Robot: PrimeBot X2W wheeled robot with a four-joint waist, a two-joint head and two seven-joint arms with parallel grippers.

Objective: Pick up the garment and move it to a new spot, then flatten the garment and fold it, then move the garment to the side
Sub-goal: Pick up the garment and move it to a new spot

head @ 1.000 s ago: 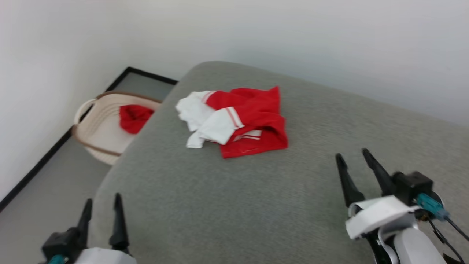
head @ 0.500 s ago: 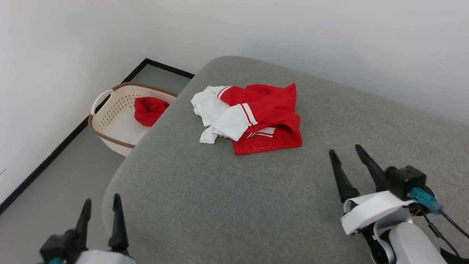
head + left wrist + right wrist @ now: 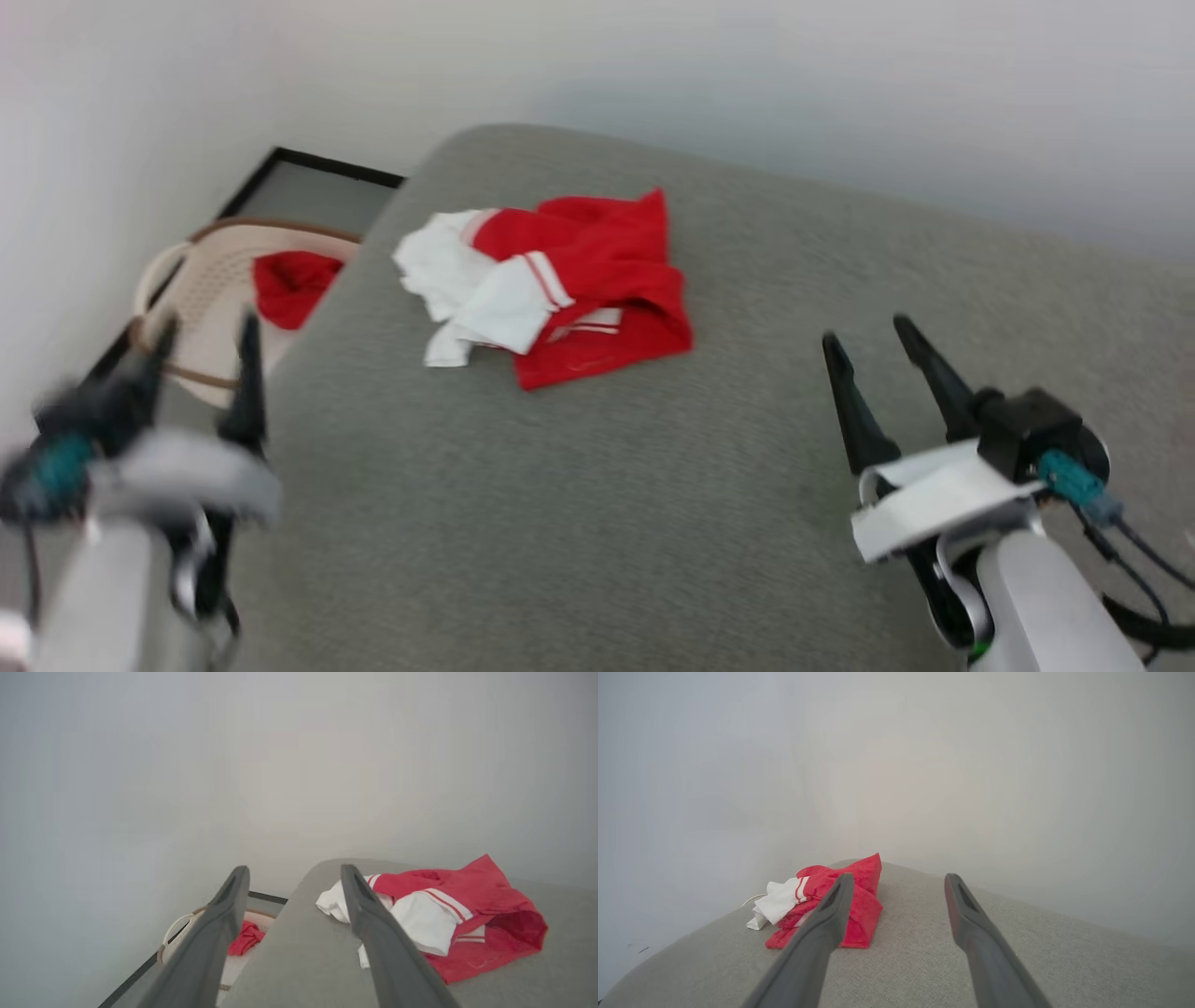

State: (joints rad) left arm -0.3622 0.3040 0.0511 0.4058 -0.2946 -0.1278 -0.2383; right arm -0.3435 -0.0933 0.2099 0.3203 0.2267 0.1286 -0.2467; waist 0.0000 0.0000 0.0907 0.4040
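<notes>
The garment (image 3: 569,280), a red shirt with white sleeves and striped trim, lies crumpled on the far left part of the grey cushion (image 3: 653,485). My left gripper (image 3: 207,329) hovers open at the cushion's left edge, empty, well short of the shirt. Over the cushion's right side my right gripper (image 3: 866,329) stands open with nothing between its fingers. The left wrist view has the garment (image 3: 448,914) ahead and to the right of the fingers (image 3: 373,924). From the right wrist the garment (image 3: 840,900) lies ahead to the left, partly behind the left finger (image 3: 822,933).
A cream basket (image 3: 201,289) holding a plain red cloth (image 3: 289,287) stands on the floor left of the cushion, close to my left gripper. White walls close in behind and to the left. The cushion's near and right parts are bare.
My left arm has risen and moved forward, its gripper now higher beside the basket. The right gripper has edged forward. The head camera has shifted too, sliding the whole scene sideways.
</notes>
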